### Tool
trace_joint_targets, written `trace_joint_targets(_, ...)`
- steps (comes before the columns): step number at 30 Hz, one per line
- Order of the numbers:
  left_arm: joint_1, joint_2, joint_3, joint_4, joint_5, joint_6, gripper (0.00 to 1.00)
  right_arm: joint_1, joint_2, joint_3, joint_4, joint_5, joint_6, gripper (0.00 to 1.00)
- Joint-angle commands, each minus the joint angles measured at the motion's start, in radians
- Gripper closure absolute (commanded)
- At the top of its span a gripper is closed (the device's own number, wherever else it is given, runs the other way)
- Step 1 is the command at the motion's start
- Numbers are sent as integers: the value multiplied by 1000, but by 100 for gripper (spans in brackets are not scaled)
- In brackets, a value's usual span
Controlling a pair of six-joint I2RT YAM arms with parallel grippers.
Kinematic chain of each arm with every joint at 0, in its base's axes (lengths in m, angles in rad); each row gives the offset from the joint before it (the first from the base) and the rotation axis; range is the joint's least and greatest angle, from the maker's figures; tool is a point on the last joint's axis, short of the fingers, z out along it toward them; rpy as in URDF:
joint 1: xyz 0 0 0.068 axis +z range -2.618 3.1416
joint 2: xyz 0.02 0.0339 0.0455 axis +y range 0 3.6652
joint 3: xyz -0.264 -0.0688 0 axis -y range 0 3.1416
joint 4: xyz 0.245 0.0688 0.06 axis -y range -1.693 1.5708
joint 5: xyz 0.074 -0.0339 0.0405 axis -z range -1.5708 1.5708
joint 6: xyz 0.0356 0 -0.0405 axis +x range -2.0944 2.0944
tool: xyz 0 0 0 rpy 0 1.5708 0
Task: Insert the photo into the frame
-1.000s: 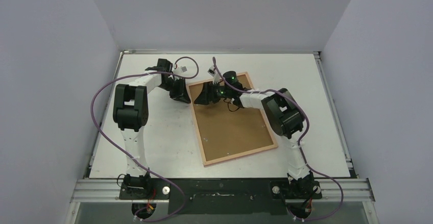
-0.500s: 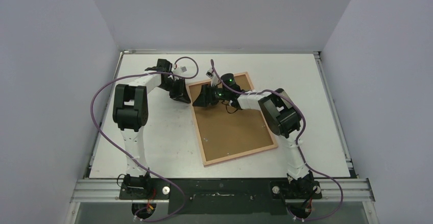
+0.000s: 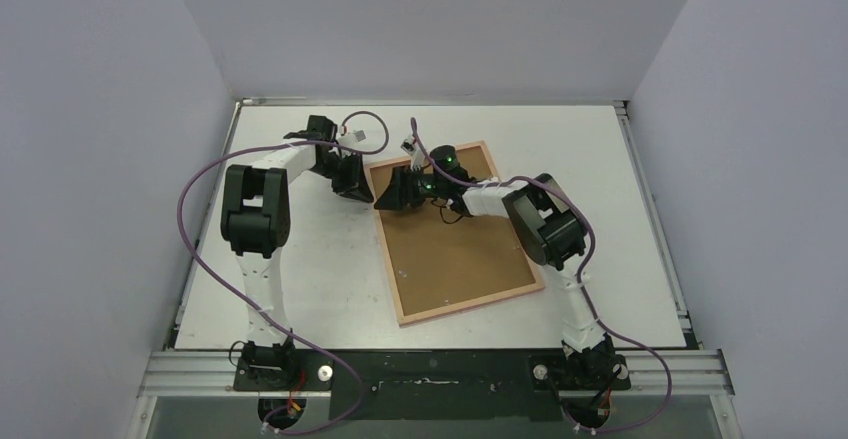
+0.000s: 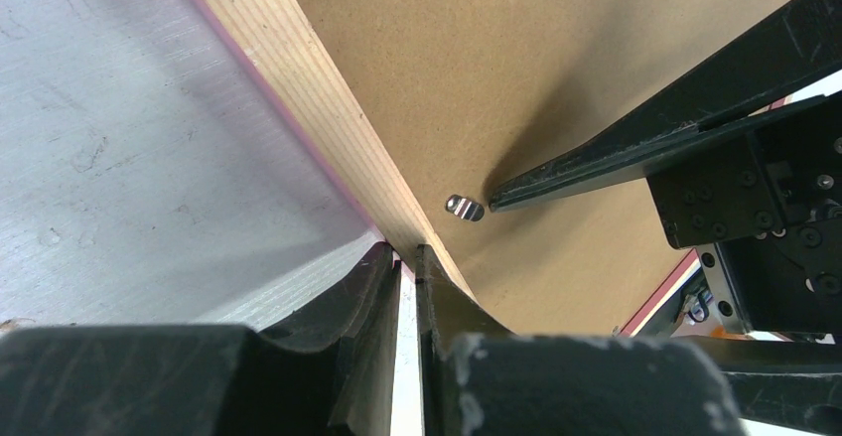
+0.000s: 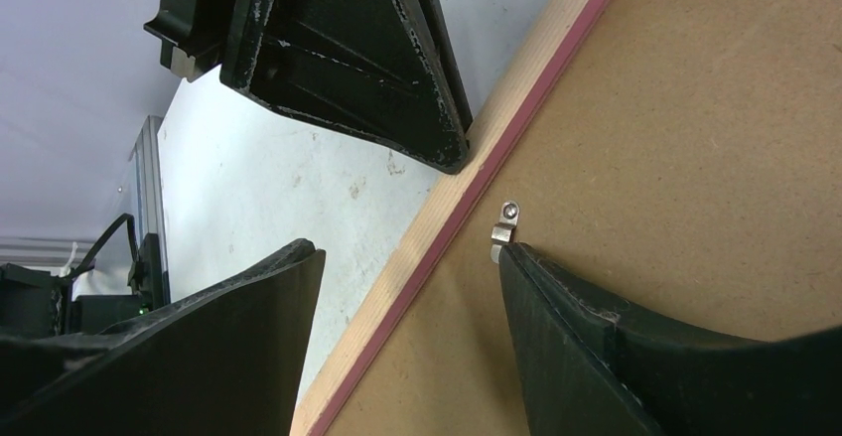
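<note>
While face-down, frame [image 3: 472, 303] pink-edged, brown-backed

Bright, even light — soft shadows throughout, wrist views blurring at the near edge.

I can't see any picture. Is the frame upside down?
Yes, face down: the frame lies flat, its brown backing board facing up.

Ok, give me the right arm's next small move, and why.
Probably push the right gripper's fingertip sideways against the metal tab to swing it: that fingertip touches the tab at the backing panel's edge, the jaws are open, and the shut left gripper rests on the frame's border.
</note>
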Motion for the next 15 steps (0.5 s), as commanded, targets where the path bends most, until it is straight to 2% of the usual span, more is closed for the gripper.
trace_joint_targets(1, -4, 0, -17, 26, -58, 26, 92, 14, 27, 27, 55, -15, 1, 34)
trace_joint_targets(15, -3, 9, -14, 27, -61, 29, 92, 34, 33, 16, 99, -29, 38, 34)
